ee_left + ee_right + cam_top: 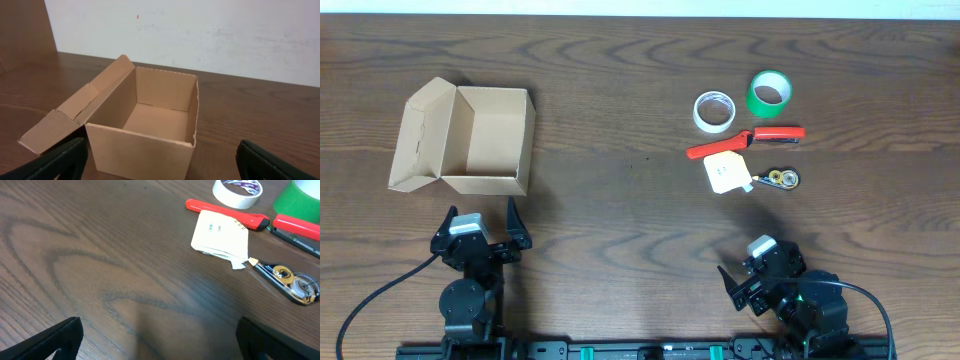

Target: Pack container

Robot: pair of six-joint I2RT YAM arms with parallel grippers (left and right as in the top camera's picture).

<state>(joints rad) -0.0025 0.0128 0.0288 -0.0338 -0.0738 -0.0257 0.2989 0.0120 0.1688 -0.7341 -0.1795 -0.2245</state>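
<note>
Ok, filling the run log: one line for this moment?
box: open, empty | green tape: on table | left end effector: open | right end effector: open

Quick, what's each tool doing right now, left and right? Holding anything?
Left tool: open, holding nothing, facing the open container.
Right tool: open, holding nothing.

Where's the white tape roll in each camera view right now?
Overhead: white tape roll upper right, beside the green tape roll.
Left wrist: not in it.
Right wrist: white tape roll at top edge, right of centre.
Shared landmark: the red-handled tool just below it.
</note>
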